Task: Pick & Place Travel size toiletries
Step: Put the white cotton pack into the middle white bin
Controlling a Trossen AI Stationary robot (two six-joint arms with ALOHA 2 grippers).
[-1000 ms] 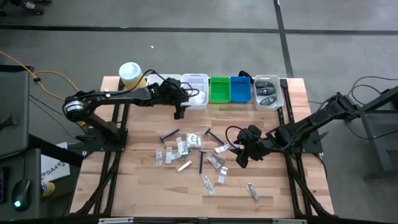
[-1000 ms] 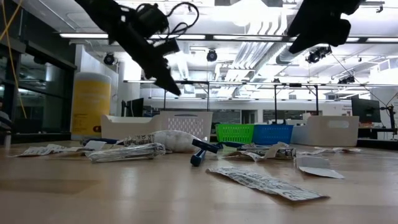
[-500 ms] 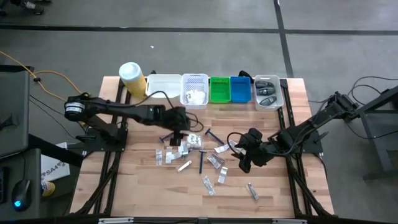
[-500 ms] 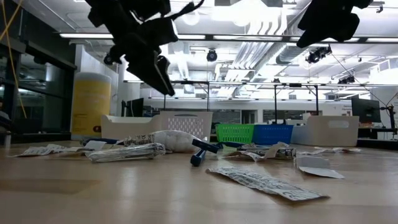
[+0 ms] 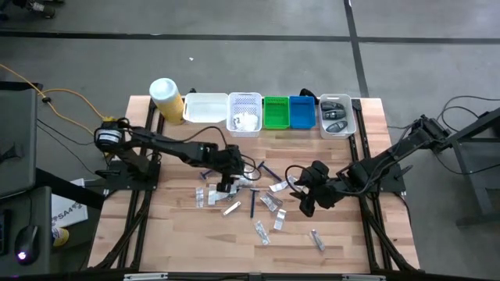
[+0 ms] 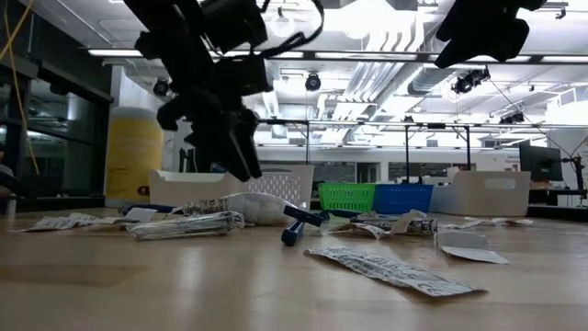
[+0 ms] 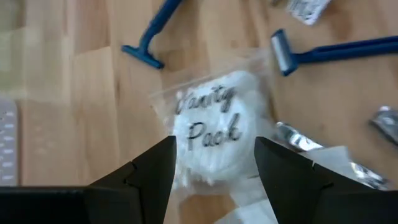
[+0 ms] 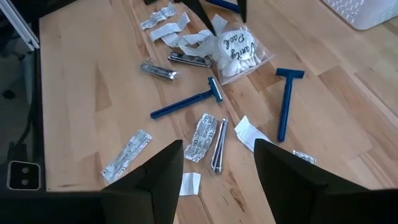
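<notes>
The toiletries lie scattered mid-table: a clear "Vanity Pack" bag (image 7: 211, 124) (image 5: 244, 176) (image 8: 239, 53) with white contents, blue razors (image 7: 149, 37) (image 8: 186, 102) and several sachets (image 5: 272, 203) (image 8: 127, 155). My left gripper (image 7: 214, 162) (image 5: 227, 183) is open and hovers above the bag, one finger on either side of it; in the low view my left gripper (image 6: 234, 156) is clear of the pile. My right gripper (image 8: 219, 149) (image 5: 306, 201) is open and hangs above sachets at the right of the pile.
Along the far edge stand a yellow canister (image 5: 166, 94), a white tray (image 5: 205, 108), a white basket (image 5: 244, 115) with white items inside, green (image 5: 276, 112) and blue (image 5: 301, 112) baskets, and a white bin (image 5: 337, 115) holding dark objects. Bare wood shows near the front edge (image 5: 172, 242).
My left gripper has swung from over the white basket at the far edge toward the near edge and down, and now hangs low over the Vanity Pack bag in the pile. The toiletries have not moved.
</notes>
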